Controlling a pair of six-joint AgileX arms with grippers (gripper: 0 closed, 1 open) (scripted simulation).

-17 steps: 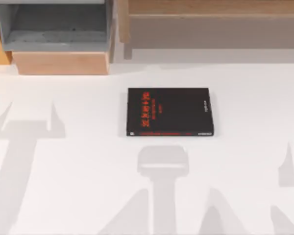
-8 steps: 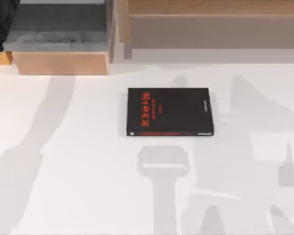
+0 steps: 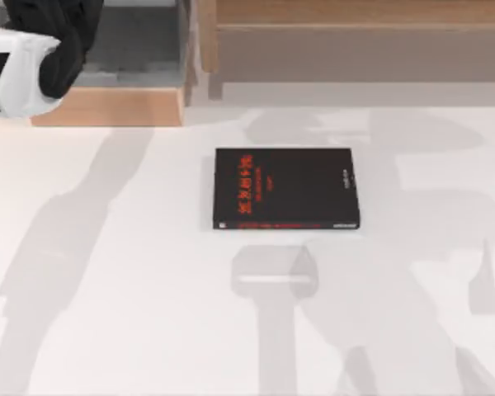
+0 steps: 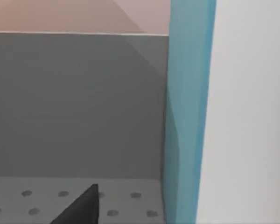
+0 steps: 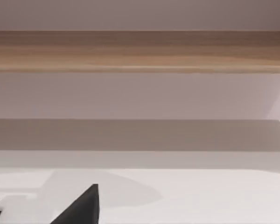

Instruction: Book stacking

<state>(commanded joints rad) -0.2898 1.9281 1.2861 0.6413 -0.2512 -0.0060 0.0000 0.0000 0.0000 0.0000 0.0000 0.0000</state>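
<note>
— Two books are asked about; where are they found?
— One, the black book (image 3: 285,188) with red lettering, is seen lying flat near the middle of the table (image 3: 132,313), touched by nothing. Its corner is also caught at the edge of the right wrist view.
— And the teal book (image 4: 189,116)?
— It is seen very close in the left wrist view, its cover edge-on with the white page edges (image 4: 247,116) beside it. A grey wall and a grey floor dotted with holes are seen behind it.
— Where is the left arm (image 3: 45,41) placed?
— At the far left corner of the top view, over a grey bin (image 3: 140,45) set in a wooden frame.
— Is the teal book grasped by the left gripper (image 4: 84,207)?
— That cannot be told; whether this gripper is released or clenched is not shown.
— And the right gripper (image 5: 81,207)?
— Its dark tip is seen above the white table, faced toward a wooden shelf (image 5: 140,51), with the black book off to one side. Whether it is released or clenched cannot be told either.
— What else is noted?
— Broad grey shadows are cast across the table around the black book.
</note>
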